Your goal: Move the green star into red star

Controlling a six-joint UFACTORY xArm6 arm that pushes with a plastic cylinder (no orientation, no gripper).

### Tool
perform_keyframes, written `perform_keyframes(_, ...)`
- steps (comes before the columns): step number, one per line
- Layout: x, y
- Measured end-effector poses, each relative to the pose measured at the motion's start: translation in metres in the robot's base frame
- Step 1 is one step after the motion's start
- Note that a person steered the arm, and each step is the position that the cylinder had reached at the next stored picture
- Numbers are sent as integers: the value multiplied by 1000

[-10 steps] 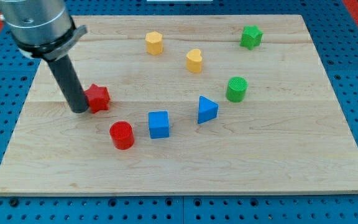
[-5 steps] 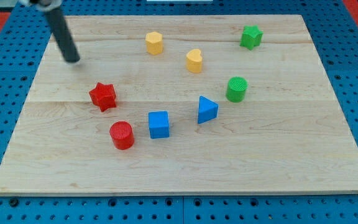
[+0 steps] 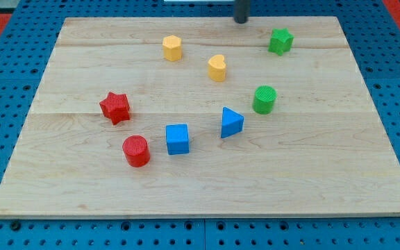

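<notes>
Now my tip [image 3: 241, 20] near green star [image 3: 280, 41], apart.

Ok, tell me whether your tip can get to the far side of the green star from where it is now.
Probably yes. My tip sits at the view's top edge, just left of the green star, with bare board between them. No block stands near the star; the yellow heart lies lower left.

Green star [image 3: 280, 41] lies at the view's top right; red star [image 3: 115, 107] well apart, left.
</notes>
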State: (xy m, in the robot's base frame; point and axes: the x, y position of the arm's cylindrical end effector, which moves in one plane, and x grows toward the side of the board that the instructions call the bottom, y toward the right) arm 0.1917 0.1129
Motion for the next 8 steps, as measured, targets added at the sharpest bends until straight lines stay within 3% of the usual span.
perform_keyframes(1, 12, 82)
perform_keyframes(2, 64, 140)
perform_keyframes(4, 86, 28)
perform_keyframes(6, 26, -27)
perform_keyframes(7, 22, -49)
perform_keyframes(8, 25, -1)
